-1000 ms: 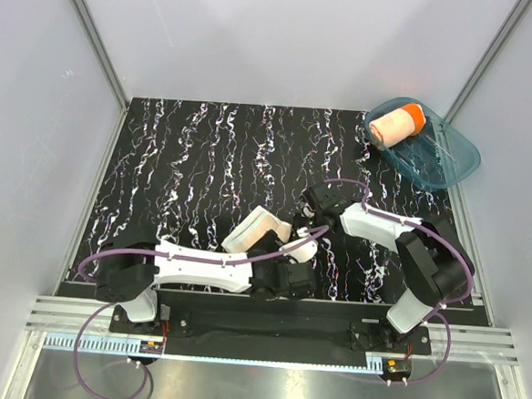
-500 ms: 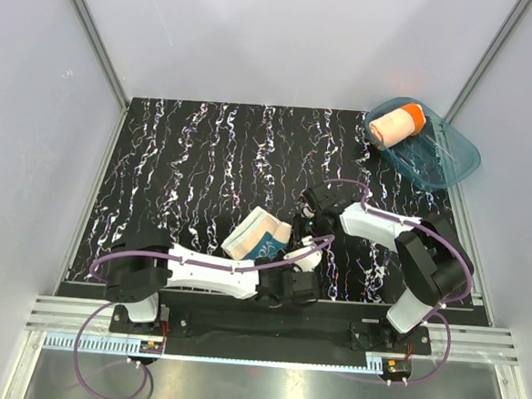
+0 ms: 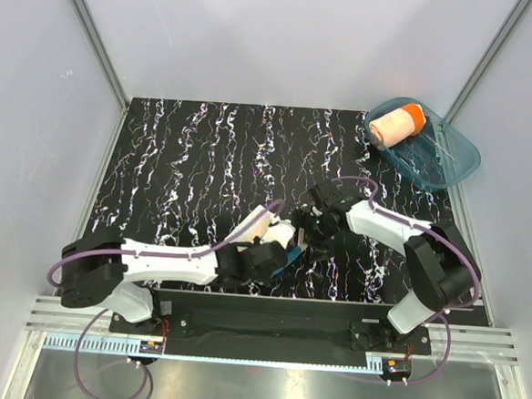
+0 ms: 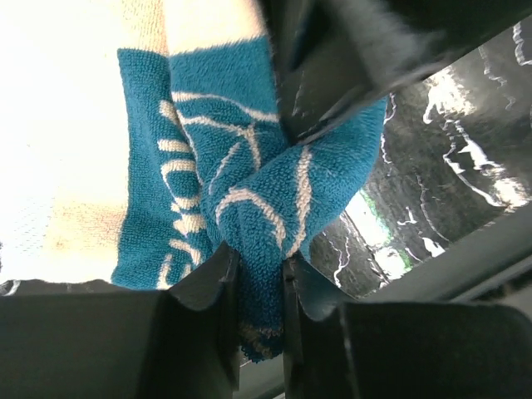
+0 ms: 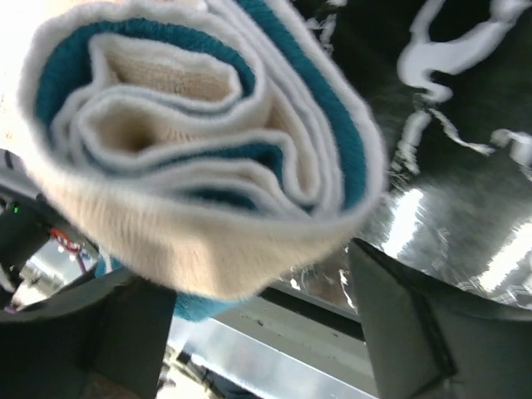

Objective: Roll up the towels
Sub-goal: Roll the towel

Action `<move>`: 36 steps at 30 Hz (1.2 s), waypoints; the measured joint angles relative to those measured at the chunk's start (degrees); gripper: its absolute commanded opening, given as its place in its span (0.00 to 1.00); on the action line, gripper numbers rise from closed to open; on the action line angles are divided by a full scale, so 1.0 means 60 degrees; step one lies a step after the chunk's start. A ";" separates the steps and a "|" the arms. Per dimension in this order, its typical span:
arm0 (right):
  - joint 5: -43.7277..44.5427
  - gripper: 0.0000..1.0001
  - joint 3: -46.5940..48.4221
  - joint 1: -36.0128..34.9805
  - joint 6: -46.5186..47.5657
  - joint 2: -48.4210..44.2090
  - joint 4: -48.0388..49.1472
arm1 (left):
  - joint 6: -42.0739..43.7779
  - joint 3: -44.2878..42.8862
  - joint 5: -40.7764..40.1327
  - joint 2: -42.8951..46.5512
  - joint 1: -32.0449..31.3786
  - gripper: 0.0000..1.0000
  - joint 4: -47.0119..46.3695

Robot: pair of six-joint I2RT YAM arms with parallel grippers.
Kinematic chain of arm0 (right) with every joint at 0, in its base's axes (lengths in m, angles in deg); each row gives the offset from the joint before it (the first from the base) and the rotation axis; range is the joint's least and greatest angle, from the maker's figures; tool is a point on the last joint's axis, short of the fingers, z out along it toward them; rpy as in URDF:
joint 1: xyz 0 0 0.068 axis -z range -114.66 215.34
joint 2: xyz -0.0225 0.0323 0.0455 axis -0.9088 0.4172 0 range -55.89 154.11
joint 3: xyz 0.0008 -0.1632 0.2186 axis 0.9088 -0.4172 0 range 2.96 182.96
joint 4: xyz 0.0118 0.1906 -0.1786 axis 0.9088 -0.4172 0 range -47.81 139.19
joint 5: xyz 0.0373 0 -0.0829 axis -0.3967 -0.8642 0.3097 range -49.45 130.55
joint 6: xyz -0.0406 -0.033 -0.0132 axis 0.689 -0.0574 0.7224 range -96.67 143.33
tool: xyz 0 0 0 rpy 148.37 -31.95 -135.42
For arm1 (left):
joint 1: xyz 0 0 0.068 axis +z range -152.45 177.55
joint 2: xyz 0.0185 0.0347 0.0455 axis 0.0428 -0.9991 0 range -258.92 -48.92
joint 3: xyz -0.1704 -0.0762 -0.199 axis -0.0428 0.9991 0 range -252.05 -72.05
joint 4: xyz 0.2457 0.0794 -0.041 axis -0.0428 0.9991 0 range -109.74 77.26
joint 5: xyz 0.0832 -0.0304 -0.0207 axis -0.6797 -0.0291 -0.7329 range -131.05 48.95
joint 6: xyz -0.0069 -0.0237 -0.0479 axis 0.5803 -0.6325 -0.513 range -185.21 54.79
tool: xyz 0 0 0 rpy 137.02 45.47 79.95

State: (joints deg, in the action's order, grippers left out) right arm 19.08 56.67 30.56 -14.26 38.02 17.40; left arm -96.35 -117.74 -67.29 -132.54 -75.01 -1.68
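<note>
Where the top view looks down on the black, white-veined bench (image 3: 187, 157), the 2 arms meet near its front middle. The left arm lies low along the near edge, and the left tool (image 3: 280, 253) reaches the teal towel (image 3: 266, 229) from the near side. The right tool (image 3: 314, 228) stands just beside the towel's right end. At the far right corner a tub (image 3: 447, 162) holds the orange towel (image 3: 394, 124), which is rolled up.

From the left wrist, the left tool (image 4: 259, 278) is nearly pressed together, its 2 fingers (image 4: 199, 291) pinching a bunched fold of the teal towel (image 4: 249, 183). Cream lines cross the teal pile, and a cream patch fills the upper left. A strip of bench (image 4: 440, 166) shows at the right.

From the right wrist, the teal towel (image 5: 208, 150) appears end-on as a roll, with teal and cream layers wound in a spiral. The right tool (image 5: 249, 283) is spread wide, with 1 of its fingers (image 5: 399, 332) at lower right and the other at lower left. The roll sits between and in front of them. Whether either finger touches it I cannot tell. Bench (image 5: 465, 166) shows behind the roll at upper right.
</note>
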 measured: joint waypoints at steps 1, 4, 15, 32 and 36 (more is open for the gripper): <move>0.0204 0.93 0.0069 0.0022 0.0000 -0.0113 -0.0175 | 0.0004 0.0157 0.0270 0.0178 0.0175 0.00 -0.0164; 0.0867 0.98 0.0353 0.0076 -0.0069 -0.0510 -0.0652 | 0.0018 0.0528 0.0962 0.0601 0.0670 0.00 -0.0597; 0.1785 1.00 0.0095 0.0361 -0.0495 -0.3756 0.0237 | -0.0251 0.1829 0.4248 0.1169 0.2816 0.00 -0.2681; 0.0160 1.00 -0.2586 0.0251 -0.1716 -0.3359 0.3993 | -0.3402 0.3555 1.0134 0.0076 0.6958 0.00 -0.6721; 0.0120 1.00 -0.2586 0.0168 -0.1894 -0.2696 0.4918 | -0.4105 0.3945 1.0364 -0.0124 0.7202 0.00 -0.7497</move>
State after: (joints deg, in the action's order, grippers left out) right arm 19.80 41.15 31.56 -25.62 21.84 46.91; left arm -120.98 -94.07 -5.11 -133.28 -31.79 -46.66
